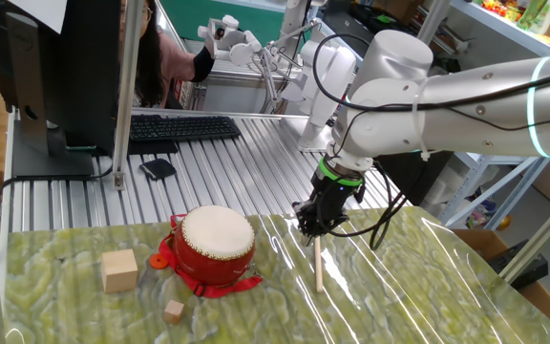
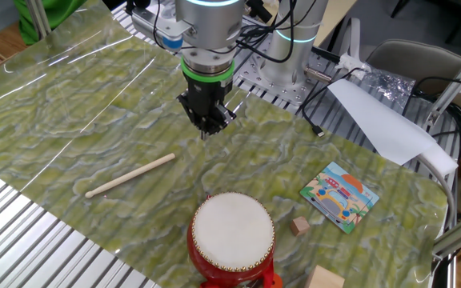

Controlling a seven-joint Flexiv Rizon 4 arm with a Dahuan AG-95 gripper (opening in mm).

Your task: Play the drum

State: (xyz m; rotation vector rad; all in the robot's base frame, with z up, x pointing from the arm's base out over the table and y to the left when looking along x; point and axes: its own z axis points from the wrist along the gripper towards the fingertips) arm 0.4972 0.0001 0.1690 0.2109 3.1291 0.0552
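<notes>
Drum sits at the near edge of the green mat in the other fixed view, head up, to the right of the stick. It looks light, its shell stiff and the cream head taut; better struck than gripped. The stick is thin and rigid; take it mid-shaft. Gripper hangs pointing down well above the mat, beyond the stick's far end. The fingers look drawn together and hold nothing.
</notes>
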